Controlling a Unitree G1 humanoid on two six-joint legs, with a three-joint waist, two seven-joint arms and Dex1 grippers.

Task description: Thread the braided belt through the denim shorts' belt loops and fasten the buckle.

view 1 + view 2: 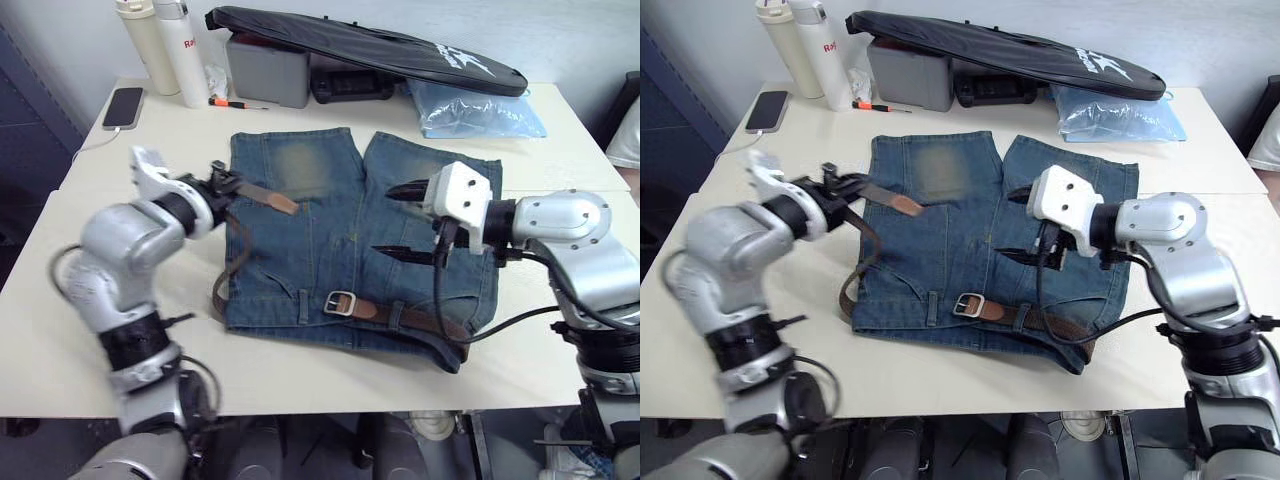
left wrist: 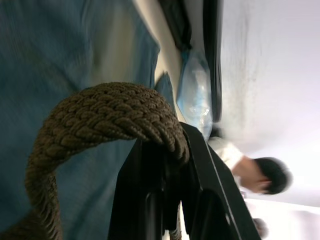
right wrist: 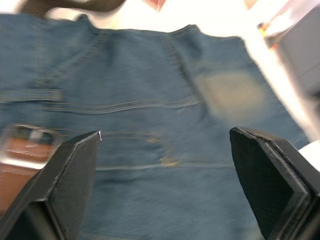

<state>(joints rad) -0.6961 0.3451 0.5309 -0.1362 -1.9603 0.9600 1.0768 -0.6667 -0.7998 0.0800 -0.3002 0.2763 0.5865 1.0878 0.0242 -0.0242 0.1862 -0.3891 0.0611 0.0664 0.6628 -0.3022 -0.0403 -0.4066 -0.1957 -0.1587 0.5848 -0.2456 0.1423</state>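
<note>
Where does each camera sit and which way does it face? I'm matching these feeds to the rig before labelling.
Left eye view: on the head, looking forward and down at the denim shorts on the table; both arms show.
Right eye view: the same head, the same scene.
Left wrist view: along the left gripper, shut on the braided belt.
Right wrist view: along the open right gripper, over the shorts, with the buckle at its edge.
Shared: shorts in all four views.
</note>
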